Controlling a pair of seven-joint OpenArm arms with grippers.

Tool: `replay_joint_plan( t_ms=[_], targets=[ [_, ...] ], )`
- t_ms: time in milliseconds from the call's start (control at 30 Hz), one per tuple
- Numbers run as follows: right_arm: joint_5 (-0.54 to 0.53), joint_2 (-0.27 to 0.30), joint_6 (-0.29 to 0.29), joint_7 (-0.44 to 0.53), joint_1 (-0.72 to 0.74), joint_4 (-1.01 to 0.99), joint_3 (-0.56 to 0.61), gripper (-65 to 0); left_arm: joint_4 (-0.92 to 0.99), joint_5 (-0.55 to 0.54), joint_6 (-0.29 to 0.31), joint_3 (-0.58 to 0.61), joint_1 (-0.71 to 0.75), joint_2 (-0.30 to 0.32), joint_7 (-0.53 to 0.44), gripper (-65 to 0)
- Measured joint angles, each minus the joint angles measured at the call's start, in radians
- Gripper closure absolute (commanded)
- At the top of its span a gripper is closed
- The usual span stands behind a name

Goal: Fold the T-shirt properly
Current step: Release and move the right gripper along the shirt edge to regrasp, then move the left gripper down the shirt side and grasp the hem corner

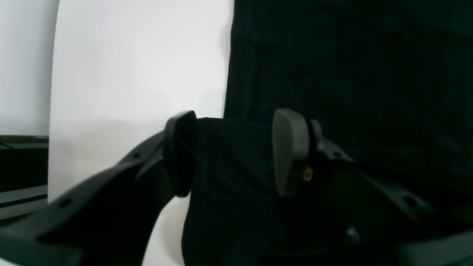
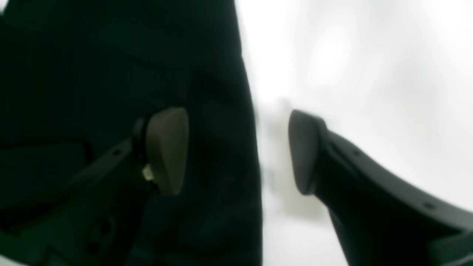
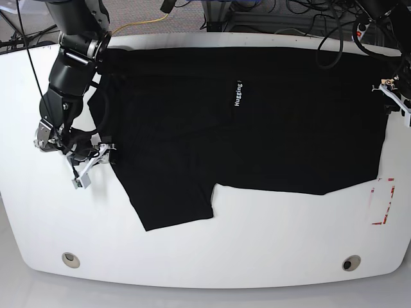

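The black T-shirt [image 3: 257,128] lies spread across the white table [image 3: 270,237], with one flap reaching toward the front left. A small white text label [image 3: 238,95] shows on it; no orange-yellow print is in view. My right gripper [image 3: 90,163] is at the shirt's left edge. In the right wrist view it [image 2: 236,151] is open, with the fabric edge [image 2: 221,147] between its jaws. My left gripper [image 3: 392,96] is at the shirt's right edge. In the left wrist view it [image 1: 236,153] is open, with a raised bit of black fabric [image 1: 232,166] between its jaws.
A red-and-white marker [image 3: 384,202] lies on the table at the front right. Two round holes [image 3: 70,258] [image 3: 350,262] sit near the front edge. Cables [image 3: 257,9] run behind the table's far edge. Bare table shows in front of the shirt.
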State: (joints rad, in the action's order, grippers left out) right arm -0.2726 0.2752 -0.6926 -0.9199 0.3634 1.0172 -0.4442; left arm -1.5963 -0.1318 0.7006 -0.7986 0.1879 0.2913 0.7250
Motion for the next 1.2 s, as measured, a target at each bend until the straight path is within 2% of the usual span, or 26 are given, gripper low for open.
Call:
replay_joint_plan(
  t_ms=[233,467,600,667,767,900,967,1200],
  targets=[
    [0.003,0.004,0.0,0.004,-0.064,0.06,-0.002,-40.9,0.003,0.0,0.0,0.0,-0.009,0.001,0.0,-30.7],
    [-0.004,-0.039,-0.005,0.029,-0.099,0.101,-0.005,-40.9,0.007,0.001,0.0,-0.034,-0.078,0.005,-0.011,-31.1],
    [-0.005,-0.067,-0.007,0.038,-0.098,0.102,-0.006,-40.6,0.011,0.089,-0.002,-0.004,-0.122,0.001,0.043,-31.2],
    [-0.013,-0.08,-0.007,0.038,-0.096,0.103,-0.005,-36.5,0.011,0.107,0.004,0.0,-0.176,-0.003,0.068,-31.2],
    [-0.014,-0.089,-0.007,0.037,-0.095,0.103,-0.005,-22.2,0.022,0.138,0.004,0.001,-0.243,0.004,0.078,-31.7],
    [-0.006,-0.093,-0.006,0.024,-0.087,0.099,-0.003,-1.7,0.143,0.183,0.003,-0.005,-0.309,0.014,0.099,-41.7],
    [0.004,-0.095,-0.007,0.018,-0.085,0.095,-0.002,0.0,0.224,0.21,0.001,-0.003,-0.35,0.02,0.11,-44.2],
    [0.003,-0.095,-0.006,0.018,-0.084,0.095,-0.002,0.0,0.423,0.217,0.0,0.007,-0.446,0.071,0.093,-44.6]
  ],
)
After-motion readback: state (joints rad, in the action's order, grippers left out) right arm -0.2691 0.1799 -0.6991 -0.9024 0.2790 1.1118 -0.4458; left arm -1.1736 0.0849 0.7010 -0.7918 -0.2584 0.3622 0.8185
